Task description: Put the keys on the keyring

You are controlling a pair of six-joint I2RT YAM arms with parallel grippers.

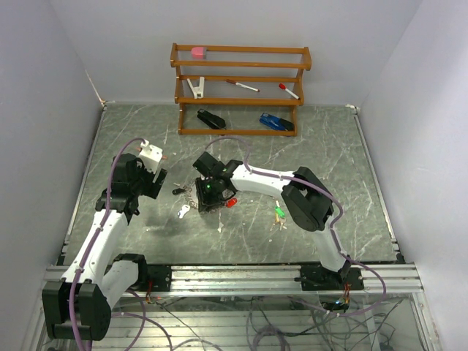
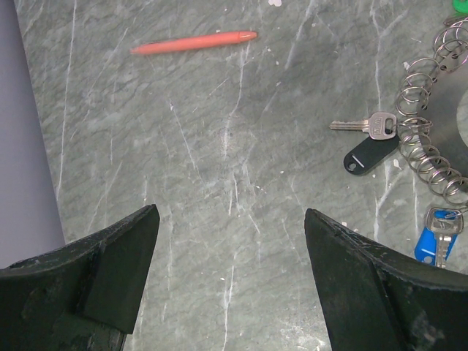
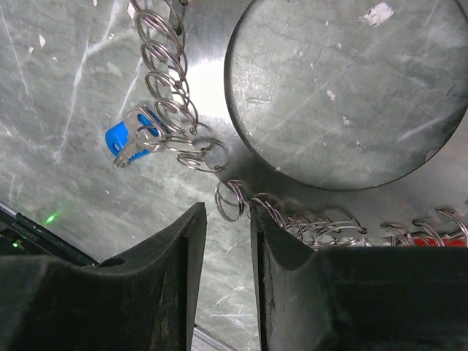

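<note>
Right tool (image 3: pixel 227 227), jaws narrow and empty, hovers at keyring (image 3: pixel 208 44); left tool (image 2: pixel 230 219) wide, empty. Centre one split ring (image 3: pixel 230 201) before pinching.

Flat on the desk (image 1: pixel 329 146): silver keyring (image 3: pixel 210 73), fringed with small split rings. Hooked on one ring, blue-tagged key (image 3: pixel 130 144). Just beside the fringe, black-tagged key (image 2: pixel 379 126); well apart, green-tagged key (image 1: pixel 278 213).

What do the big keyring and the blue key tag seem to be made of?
The keyring: metal, probably polished steel; its flat band glares bright silver. The blue key tag: likely plastic; even, saturated colour with a dull sheen.
</note>
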